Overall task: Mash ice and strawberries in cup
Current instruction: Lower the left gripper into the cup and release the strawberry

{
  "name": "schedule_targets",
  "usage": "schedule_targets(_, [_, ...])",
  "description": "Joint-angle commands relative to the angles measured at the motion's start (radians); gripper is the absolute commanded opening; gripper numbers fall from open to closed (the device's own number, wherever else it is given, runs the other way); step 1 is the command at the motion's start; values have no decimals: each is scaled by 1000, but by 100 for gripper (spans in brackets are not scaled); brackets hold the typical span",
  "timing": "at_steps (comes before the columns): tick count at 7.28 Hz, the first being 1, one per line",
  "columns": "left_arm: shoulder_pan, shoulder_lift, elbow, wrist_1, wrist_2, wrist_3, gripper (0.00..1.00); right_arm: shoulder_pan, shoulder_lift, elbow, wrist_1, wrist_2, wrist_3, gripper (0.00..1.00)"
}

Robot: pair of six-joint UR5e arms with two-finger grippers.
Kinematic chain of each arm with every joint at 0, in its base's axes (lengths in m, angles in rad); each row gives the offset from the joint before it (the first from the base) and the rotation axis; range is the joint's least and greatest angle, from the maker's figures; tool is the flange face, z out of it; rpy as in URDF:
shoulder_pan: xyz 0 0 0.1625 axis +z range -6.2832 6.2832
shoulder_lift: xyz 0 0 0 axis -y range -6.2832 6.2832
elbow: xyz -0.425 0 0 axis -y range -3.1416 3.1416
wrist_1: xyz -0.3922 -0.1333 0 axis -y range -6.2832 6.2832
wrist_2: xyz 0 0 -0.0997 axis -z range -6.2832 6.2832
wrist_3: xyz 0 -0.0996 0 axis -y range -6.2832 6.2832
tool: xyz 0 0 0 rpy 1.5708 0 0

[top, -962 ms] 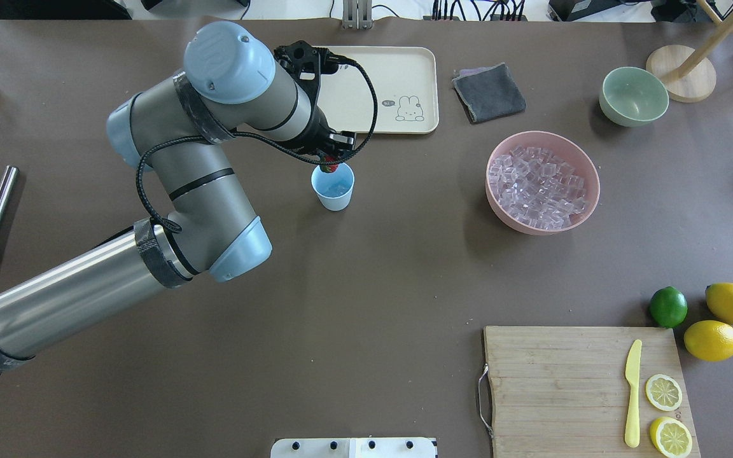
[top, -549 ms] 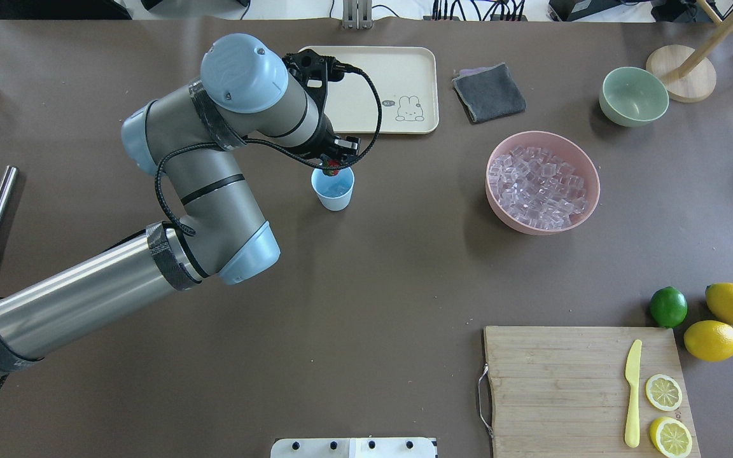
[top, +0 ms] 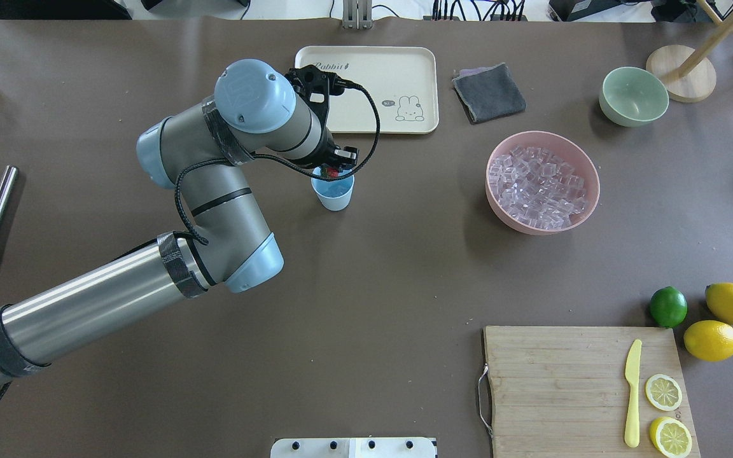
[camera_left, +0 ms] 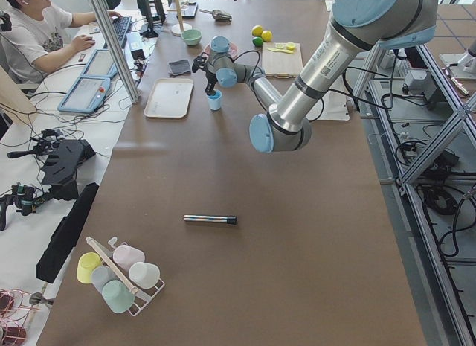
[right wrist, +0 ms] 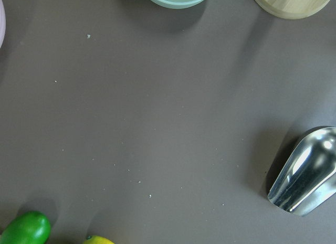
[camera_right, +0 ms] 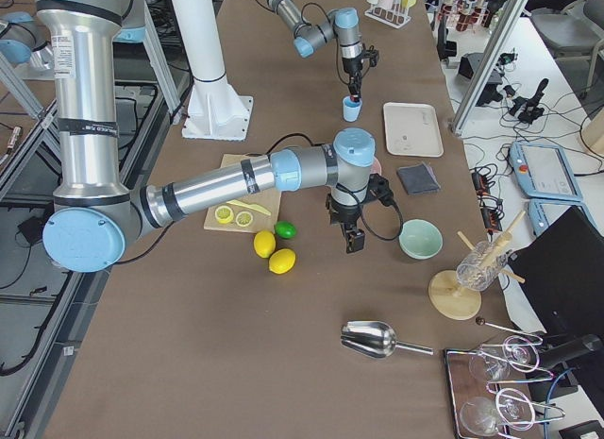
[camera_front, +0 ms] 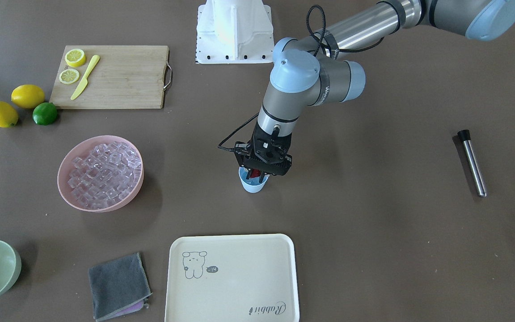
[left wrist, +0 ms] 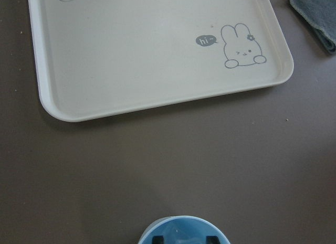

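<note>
As the left tool [top: 332, 169] hangs at the mouth of the light-blue cup [top: 336, 198], pinching the strawberry [top: 331, 172], the berry looks soft and light, best held gently across its flanks. The cup, standing near the middle of the bench, beside the cream tray [top: 366, 89], seems light and tippable; mashing likely calls for bracing its wall. Ice [top: 541, 187] fills the pink bowl [top: 535, 230]. Whether the right tool [camera_right: 351, 239] is clenched cannot be told.
</note>
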Motion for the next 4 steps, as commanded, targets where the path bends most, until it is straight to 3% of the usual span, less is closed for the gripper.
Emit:
schedule_targets(1, [1,-2,-7,-4,2,-1,95,12,-5,-20,0,-2,-33,98])
schedule_targets(2, [-8,1,-40,2,-1,-1,97,12,-5,-20,0,-4,-33,98])
schedule_targets(4, [-138,142,-131,-3,-50,97,97,12,-5,-20,0,-4,-33,98])
